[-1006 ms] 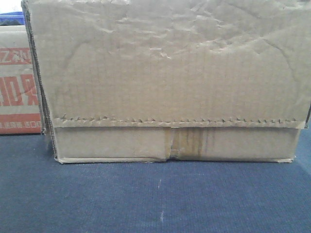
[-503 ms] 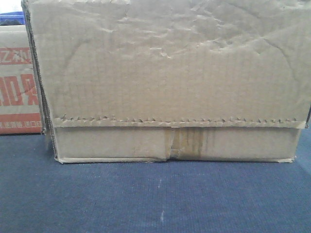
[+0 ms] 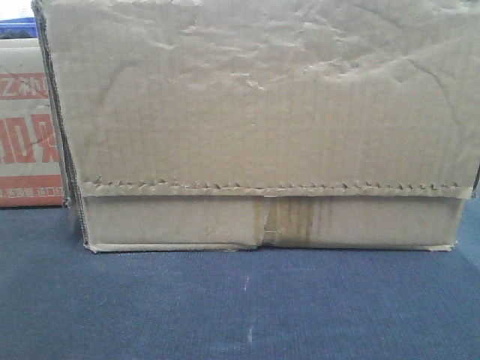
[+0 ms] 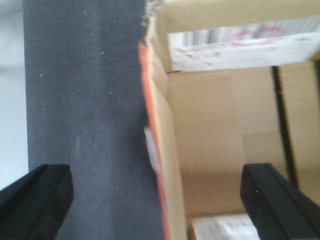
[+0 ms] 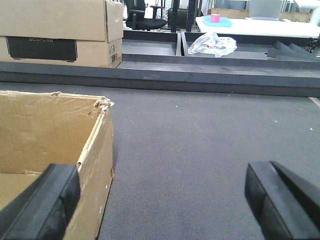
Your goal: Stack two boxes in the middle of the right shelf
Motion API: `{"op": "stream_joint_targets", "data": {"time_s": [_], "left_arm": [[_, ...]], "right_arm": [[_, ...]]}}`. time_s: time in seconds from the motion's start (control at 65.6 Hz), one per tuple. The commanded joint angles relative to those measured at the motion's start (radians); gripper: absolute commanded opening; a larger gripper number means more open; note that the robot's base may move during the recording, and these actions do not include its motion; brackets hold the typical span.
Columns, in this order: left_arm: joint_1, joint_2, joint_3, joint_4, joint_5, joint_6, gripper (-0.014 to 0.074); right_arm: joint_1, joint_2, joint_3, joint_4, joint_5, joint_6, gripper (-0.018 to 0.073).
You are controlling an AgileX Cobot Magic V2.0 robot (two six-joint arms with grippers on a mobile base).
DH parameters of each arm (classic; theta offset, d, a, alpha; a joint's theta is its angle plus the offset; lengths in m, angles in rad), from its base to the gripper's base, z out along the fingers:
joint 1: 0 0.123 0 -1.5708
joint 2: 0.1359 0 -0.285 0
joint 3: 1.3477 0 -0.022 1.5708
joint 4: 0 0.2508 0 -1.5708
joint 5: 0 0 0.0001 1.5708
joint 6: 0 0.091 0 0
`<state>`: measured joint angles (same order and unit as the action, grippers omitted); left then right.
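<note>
A large plain wrinkled box [image 3: 255, 112] with a serrated tape strip fills the front view, standing on blue-grey carpet. Behind its left side is a box with red Chinese print [image 3: 26, 135]. My left gripper [image 4: 156, 197] is open; an orange-edged box wall [image 4: 162, 150] runs between its fingers, with carpet on the left and cardboard with a white label on the right. My right gripper [image 5: 160, 200] is open too, its left finger [image 5: 47, 202] over the open carton [image 5: 50, 130] and the torn wall just inside the gap. The right shelf is out of view.
A blue bin [image 3: 18, 28] peeks out above the printed box. In the right wrist view, a carton with a black panel [image 5: 60, 30] sits on a low dark platform [image 5: 200, 70], with a crumpled plastic bag [image 5: 212, 44] and a white table [image 5: 260, 25] behind.
</note>
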<state>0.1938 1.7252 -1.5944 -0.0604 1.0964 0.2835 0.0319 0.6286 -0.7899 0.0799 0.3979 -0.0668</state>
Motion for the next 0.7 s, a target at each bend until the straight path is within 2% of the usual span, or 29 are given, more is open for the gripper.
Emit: {"op": "stream_joint_targets", "data": {"time_s": [0.0, 0.244, 0.335, 0.411, 0.533, 0.579, 0.61, 0.686], "left_arm": [[0.003, 0.033, -0.015, 0.0, -0.049, 0.005, 0.058], [0.003, 0.097, -0.015, -0.02, -0.068, 0.005, 0.0578], [0.003, 0.106, -0.015, -0.021, -0.068, 0.005, 0.0527], [0.003, 0.11, -0.015, -0.025, -0.064, 0.005, 0.0425], [0.003, 0.107, -0.033, -0.025, -0.059, 0.005, 0.0132], [0.003, 0.107, -0.051, -0.025, -0.045, 0.005, -0.0027], [0.003, 0.107, -0.065, -0.025, -0.035, 0.005, -0.0102], [0.003, 0.107, -0.098, -0.027, -0.008, 0.005, -0.0111]], "right_arm": [[0.003, 0.0, -0.008, -0.002, -0.012, 0.0, 0.057], [0.003, 0.0, -0.008, -0.002, -0.012, 0.0, 0.057], [0.003, 0.0, -0.008, -0.002, -0.012, 0.0, 0.057], [0.003, 0.0, -0.008, -0.002, -0.012, 0.0, 0.057], [0.003, 0.0, -0.008, -0.002, -0.012, 0.0, 0.057], [0.003, 0.0, -0.008, -0.002, -0.012, 0.0, 0.057], [0.003, 0.0, -0.008, -0.002, -0.01, 0.0, 0.057], [0.003, 0.0, -0.008, -0.002, -0.008, 0.0, 0.057]]}}
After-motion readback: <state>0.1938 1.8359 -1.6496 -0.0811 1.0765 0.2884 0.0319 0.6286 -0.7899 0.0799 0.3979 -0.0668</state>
